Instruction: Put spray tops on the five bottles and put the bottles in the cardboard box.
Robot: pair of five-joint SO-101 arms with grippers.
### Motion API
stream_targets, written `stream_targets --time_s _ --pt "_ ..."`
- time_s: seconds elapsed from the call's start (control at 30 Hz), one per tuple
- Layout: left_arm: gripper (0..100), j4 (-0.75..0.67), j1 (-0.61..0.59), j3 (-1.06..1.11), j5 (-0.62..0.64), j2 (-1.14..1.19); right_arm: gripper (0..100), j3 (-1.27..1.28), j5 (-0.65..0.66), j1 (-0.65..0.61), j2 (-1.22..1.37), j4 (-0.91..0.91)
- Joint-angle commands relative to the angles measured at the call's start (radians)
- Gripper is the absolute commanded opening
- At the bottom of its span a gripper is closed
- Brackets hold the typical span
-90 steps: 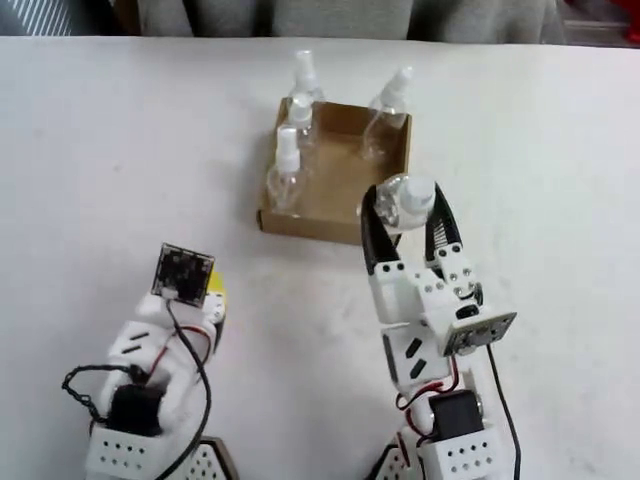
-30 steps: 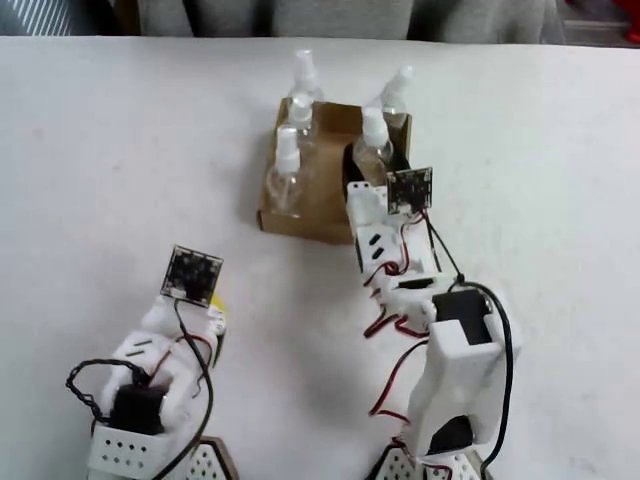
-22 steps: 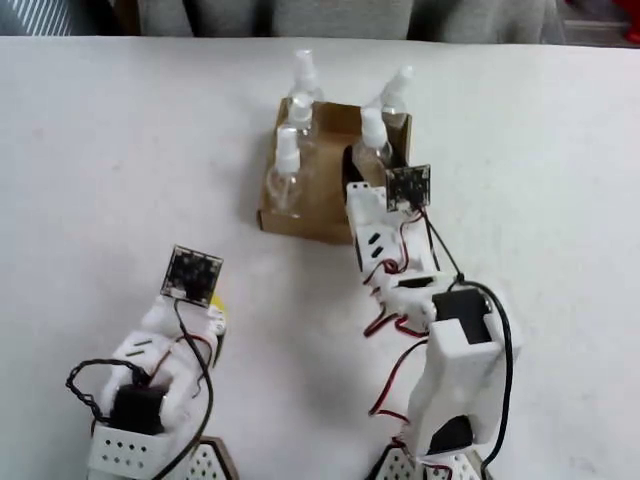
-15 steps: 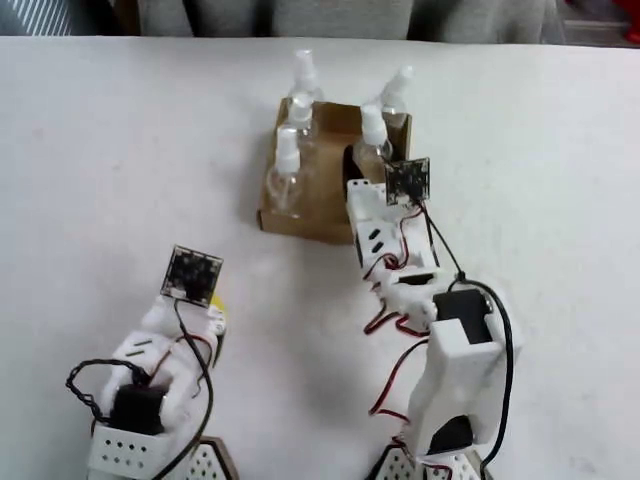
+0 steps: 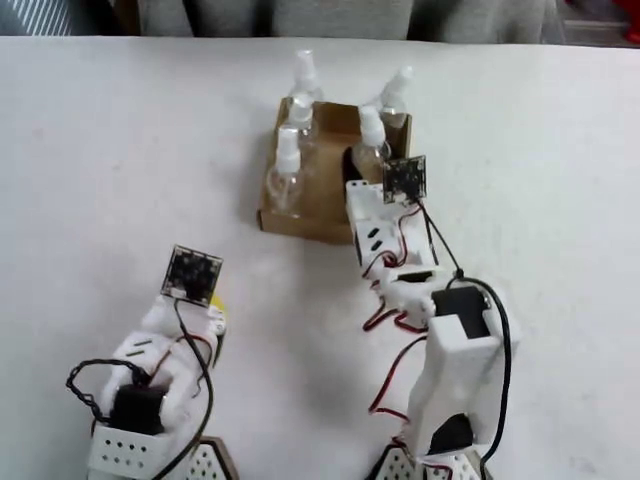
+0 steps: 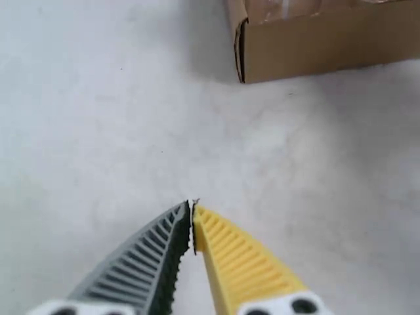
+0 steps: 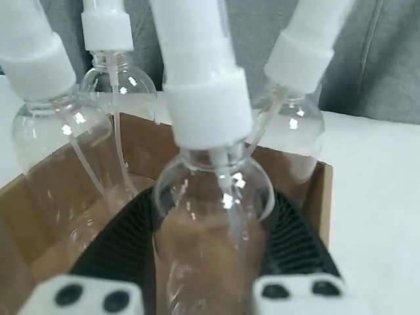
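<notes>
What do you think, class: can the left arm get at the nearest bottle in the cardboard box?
Probably yes. Bare table lies between the left gripper and the cardboard box; that bottle stands at its near left side, with the right gripper shut on another bottle opposite.

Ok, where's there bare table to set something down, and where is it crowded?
The table is bare left of the cardboard box, down to the shut left gripper, and right of the box. Crowded at the box: the right gripper holds a bottle close among four other bottles.
</notes>
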Motion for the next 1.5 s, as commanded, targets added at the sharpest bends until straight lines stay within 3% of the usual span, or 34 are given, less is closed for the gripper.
stream_targets --time_s 0.0,0.23,0.5,0.8,1.0,1.37,1.47 --pt "2 0.002 -0.005 -0.002 -0.008 -0.01 1.9 -0.029 0.094 -0.028 0.024 0.002" --pt "2 0.002 -0.005 -0.002 -0.008 -0.01 2.5 -0.029 0.092 -0.035 0.027 0.001" --pt "2 0.002 -0.005 -0.002 -0.008 -0.01 19.5 -0.025 0.091 -0.038 0.027 0.001" --pt "2 0.0 -0.005 -0.002 -0.008 -0.01 20.7 -0.011 0.049 -0.039 -0.031 0.002" --pt "2 0.0 -0.005 -0.002 -0.008 -0.01 34.3 0.038 -0.029 -0.044 -0.114 0.05" --pt "2 -0.003 -0.005 -0.002 -0.009 -0.01 34.9 0.029 -0.086 -0.05 -0.134 0.073" --pt "2 -0.002 -0.005 -0.002 -0.066 -0.01 34.9 0.023 -0.092 -0.05 -0.166 0.079"
